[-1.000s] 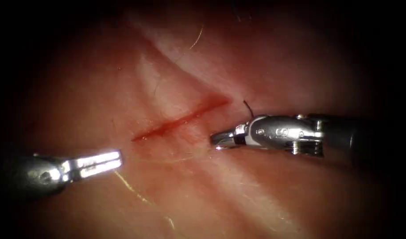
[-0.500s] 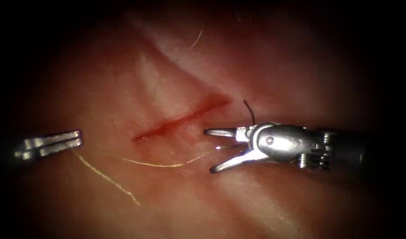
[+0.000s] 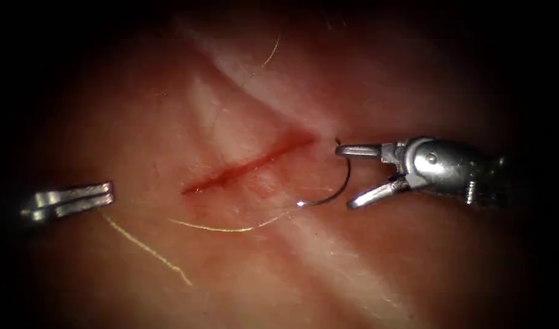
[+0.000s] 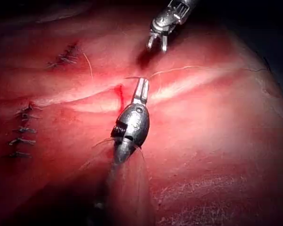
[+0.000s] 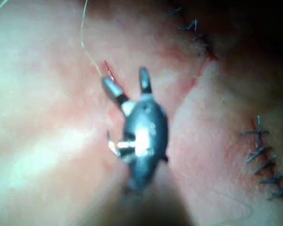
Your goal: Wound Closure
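Since a moment ago my right tool [image 3: 350, 176] has backed away right of the cut [image 3: 249, 164], jaws spread, holding nothing. Between them lies the curved needle [image 3: 334, 189], freed: stiff, slippery; I'd grasp mid-curve. Left tool [image 3: 69, 200], farther left, pressed together, holding the thread.

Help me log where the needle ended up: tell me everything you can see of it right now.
The needle is a thin, dark, curved piece of metal lying on the tissue just right of the cut. One end sits at the upper jaw tip of the right tool, whose jaws are spread open; whether they touch is unclear. It curves down to a glinting tip at lower left. No part clearly enters the tissue. Neither tool grips it.
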{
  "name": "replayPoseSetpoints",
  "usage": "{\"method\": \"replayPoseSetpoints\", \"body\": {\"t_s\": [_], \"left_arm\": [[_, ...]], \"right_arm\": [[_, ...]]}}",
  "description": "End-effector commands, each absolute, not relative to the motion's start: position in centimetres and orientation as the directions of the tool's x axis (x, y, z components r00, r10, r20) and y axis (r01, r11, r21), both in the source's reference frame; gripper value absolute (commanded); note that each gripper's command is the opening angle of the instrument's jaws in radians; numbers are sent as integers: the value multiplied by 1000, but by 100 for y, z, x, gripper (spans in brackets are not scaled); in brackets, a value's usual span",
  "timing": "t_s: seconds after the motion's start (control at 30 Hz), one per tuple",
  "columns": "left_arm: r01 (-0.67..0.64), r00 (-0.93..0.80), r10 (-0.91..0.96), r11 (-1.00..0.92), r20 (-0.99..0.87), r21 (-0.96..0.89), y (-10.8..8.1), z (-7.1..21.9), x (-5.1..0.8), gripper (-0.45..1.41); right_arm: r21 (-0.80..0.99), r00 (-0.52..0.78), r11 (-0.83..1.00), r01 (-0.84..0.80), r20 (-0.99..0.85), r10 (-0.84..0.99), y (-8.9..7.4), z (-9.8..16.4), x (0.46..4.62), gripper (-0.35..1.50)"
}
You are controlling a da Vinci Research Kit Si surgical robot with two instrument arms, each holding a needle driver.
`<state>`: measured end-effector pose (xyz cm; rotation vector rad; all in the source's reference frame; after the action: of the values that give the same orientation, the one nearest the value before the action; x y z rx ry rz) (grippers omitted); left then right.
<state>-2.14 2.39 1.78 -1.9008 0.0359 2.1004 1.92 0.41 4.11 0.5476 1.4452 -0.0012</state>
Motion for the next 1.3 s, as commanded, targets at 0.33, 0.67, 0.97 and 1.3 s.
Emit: {"method": "replayPoseSetpoints", "body": {"t_s": [0.33, 0.67, 0.97, 1.3], "left_arm": [[-174, 25, 153, -972, -988, -155, 267, 198, -260, -45], [-126, 127, 139, -980, -982, -155, 275, 218, -281, -45], [-133, 153, 107, -983, -982, -128, 293, 224, -278, -45], [-189, 97, 75, -978, -992, -93, 314, 287, -271, -45]], "right_arm": [[326, 136, 883, 338, -945, 298, 52, 460, 286, -35], [304, 132, 870, 389, -953, 274, 29, 487, 344, -35], [308, 129, 825, 474, -951, 281, 8, 497, 356, -35], [308, 112, 797, 520, -949, 294, -1, 485, 353, -35]]}}
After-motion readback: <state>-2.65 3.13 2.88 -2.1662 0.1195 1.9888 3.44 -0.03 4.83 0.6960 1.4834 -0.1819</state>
